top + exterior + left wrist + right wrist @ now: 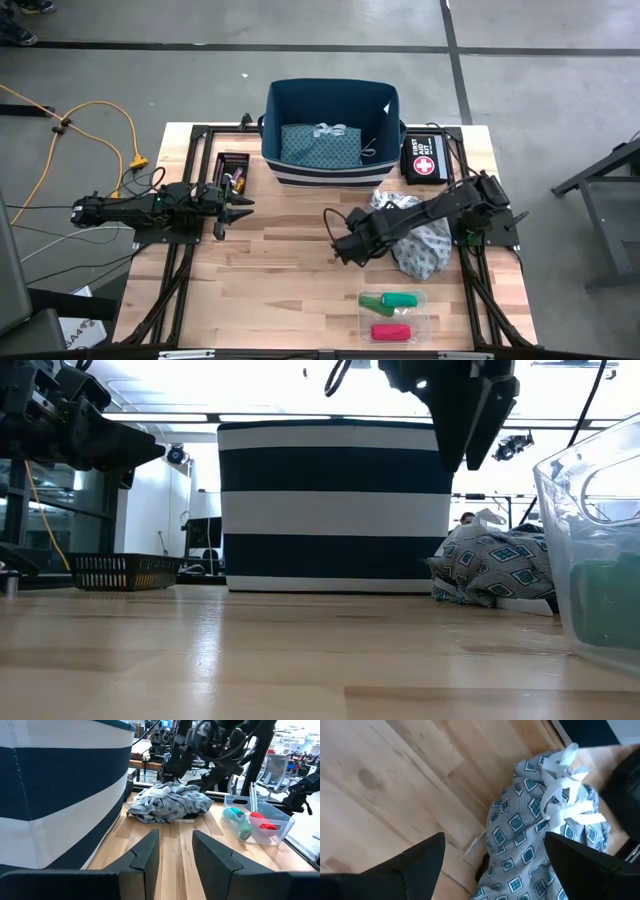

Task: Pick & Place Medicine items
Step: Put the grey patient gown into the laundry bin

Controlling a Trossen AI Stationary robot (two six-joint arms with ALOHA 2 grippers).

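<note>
Two green tubes (390, 299) and a red-pink tube (390, 331) lie in a clear tray (395, 315) near the table's front right; the left wrist view shows the tray (260, 832) too. My right gripper (345, 250) hangs open above bare wood, pointing steeply down, just left of a grey patterned cloth (418, 238). In the right wrist view its fingers (492, 865) stand wide apart over the cloth's edge (530, 835), touching nothing. My left gripper (240, 205) waits level at the table's left, open and empty (175, 855).
A navy-and-white striped bin (330, 125) holding a teal cloth (320, 145) stands at the back centre. A black first aid pouch (424, 160) lies to its right and a small black basket (232, 170) to its left. Bare wood stretches across the table's front left.
</note>
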